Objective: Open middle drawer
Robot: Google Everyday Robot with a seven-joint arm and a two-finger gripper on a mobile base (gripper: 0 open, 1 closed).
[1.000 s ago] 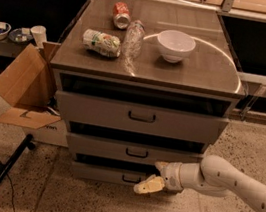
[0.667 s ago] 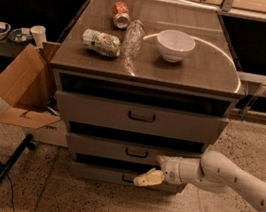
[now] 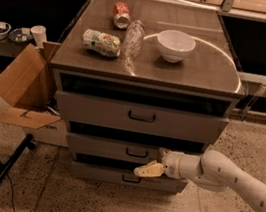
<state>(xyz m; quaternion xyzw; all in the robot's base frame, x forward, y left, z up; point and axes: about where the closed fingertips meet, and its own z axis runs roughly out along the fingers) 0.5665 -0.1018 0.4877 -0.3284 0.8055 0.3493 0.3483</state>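
The grey cabinet has three drawers stacked one above the other. The middle drawer (image 3: 110,149) has a low flat front and a small black bracket handle (image 3: 137,153) at its centre, and its front sits close to the cabinet. My gripper (image 3: 148,170), cream-coloured on a white arm coming in from the right, is just below and to the right of that handle. It is in front of the gap between the middle drawer and the bottom drawer (image 3: 126,178). The taller top drawer (image 3: 141,117) is above them.
The cabinet top (image 3: 210,70) holds a white bowl (image 3: 175,45), a clear plastic bottle (image 3: 133,38), a red can (image 3: 121,15) and a crushed green can (image 3: 102,42). An open cardboard box (image 3: 22,84) leans at the left. A black stand leg (image 3: 2,172) lies on the floor at the lower left.
My gripper has moved toward the drawer fronts, closer to the middle drawer's handle. The drawers have not moved.
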